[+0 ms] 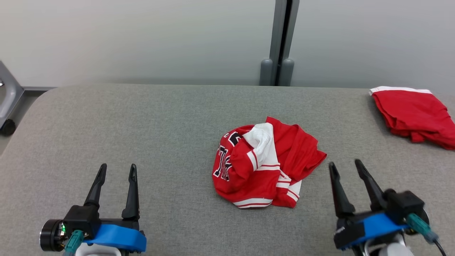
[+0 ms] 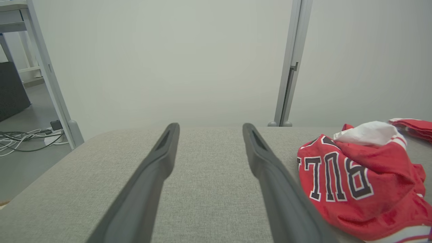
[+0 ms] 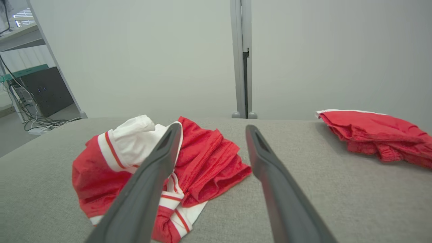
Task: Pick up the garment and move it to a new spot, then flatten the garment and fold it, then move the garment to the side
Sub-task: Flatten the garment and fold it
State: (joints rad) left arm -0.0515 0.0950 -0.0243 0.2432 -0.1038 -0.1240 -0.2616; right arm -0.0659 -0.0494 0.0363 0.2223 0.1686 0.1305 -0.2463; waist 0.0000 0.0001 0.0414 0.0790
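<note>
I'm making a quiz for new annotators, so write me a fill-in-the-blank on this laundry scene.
1. The crumpled red and white jersey lies between the left gripper and the right gripper, held by ____ of them.
2. Both grippers stand ____, fingers spread apart.
3. The folded red garment lies at the far ____ of the grey fabric table.

Missing words: neither; open; right.

You see a grey fabric bench (image 1: 142, 124) before a pale wall (image 1: 142, 35) split by a grey post (image 1: 282, 42). At its far right lies a loosely folded red cloth (image 1: 414, 113) with a white edge. Cables (image 2: 23, 138) trail over the floor (image 2: 20, 172) at the left.
</note>
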